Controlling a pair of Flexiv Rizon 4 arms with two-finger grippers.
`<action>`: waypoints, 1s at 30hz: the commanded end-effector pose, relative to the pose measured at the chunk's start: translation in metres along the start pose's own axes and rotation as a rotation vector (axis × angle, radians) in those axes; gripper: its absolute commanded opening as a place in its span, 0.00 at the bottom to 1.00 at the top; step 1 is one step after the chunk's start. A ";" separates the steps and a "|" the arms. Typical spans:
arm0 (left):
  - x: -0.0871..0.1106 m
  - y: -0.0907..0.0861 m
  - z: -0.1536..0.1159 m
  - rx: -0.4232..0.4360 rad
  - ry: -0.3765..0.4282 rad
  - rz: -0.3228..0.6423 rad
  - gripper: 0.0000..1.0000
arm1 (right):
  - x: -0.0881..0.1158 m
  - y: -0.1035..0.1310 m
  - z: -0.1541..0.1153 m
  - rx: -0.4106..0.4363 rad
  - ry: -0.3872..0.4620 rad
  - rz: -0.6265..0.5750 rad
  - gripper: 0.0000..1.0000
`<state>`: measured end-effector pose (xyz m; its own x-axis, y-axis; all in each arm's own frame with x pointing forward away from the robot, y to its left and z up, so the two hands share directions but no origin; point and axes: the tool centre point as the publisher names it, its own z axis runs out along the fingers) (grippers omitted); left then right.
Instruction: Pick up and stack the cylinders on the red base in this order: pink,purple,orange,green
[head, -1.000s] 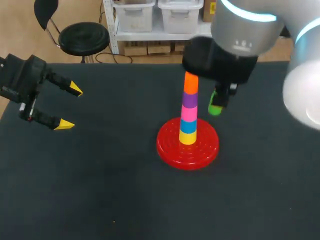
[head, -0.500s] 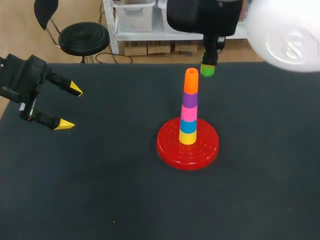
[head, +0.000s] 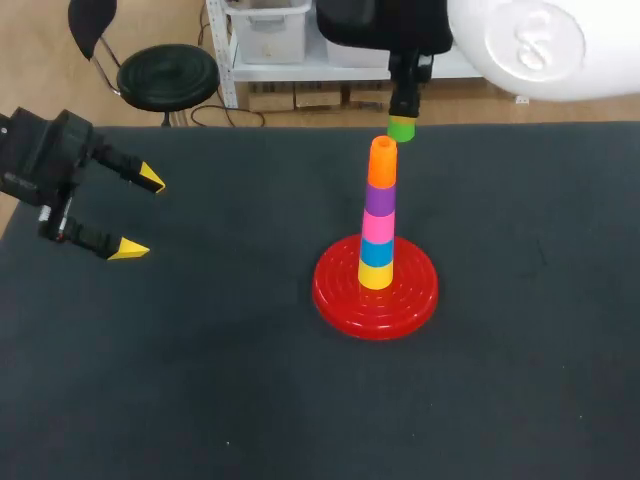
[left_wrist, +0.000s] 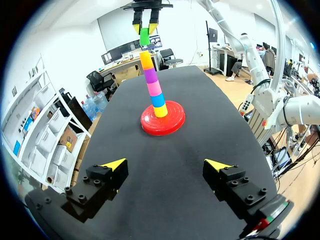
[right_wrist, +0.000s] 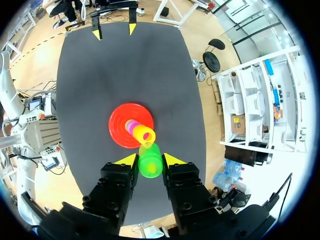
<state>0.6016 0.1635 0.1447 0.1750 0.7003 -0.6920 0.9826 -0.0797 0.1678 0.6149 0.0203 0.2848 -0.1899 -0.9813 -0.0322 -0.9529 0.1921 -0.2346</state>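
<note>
Since the right claw (right_wrist: 148, 159) grips the green cylinder (head: 401, 128) just above and slightly off the orange cylinder (head: 382, 163) topping the stack on the red base (head: 420, 297), centre it over that top, hold it upright, then lower slowly.

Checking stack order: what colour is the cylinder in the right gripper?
Green; the cylinder shows best in the right wrist view.

Left gripper (left_wrist: 165, 164): fingers spread, empty, over black table (left_wrist: 210, 105). Ahead: red base (left_wrist: 172, 120) bearing stack (left_wrist: 154, 85) of yellow, blue, pink, purple, orange cylinders. Just above stack: green cylinder (left_wrist: 144, 36), clasped by right gripper (left_wrist: 145, 24).
</note>
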 end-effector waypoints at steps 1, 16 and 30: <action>0.001 -0.001 0.000 -0.003 -0.004 0.004 1.00 | -0.002 -0.001 0.000 -0.031 -0.001 -0.006 0.00; 0.001 -0.001 0.000 -0.003 -0.004 0.004 1.00 | -0.016 -0.004 0.011 -0.071 -0.004 -0.038 0.00; 0.001 -0.001 0.000 -0.003 -0.004 0.004 1.00 | -0.014 -0.005 0.023 -0.103 0.021 -0.038 0.00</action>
<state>0.6016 0.1635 0.1447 0.1750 0.7003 -0.6920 0.9826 -0.0797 0.1678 0.6241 0.0319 0.2660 -0.1572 -0.9875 -0.0106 -0.9770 0.1570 -0.1444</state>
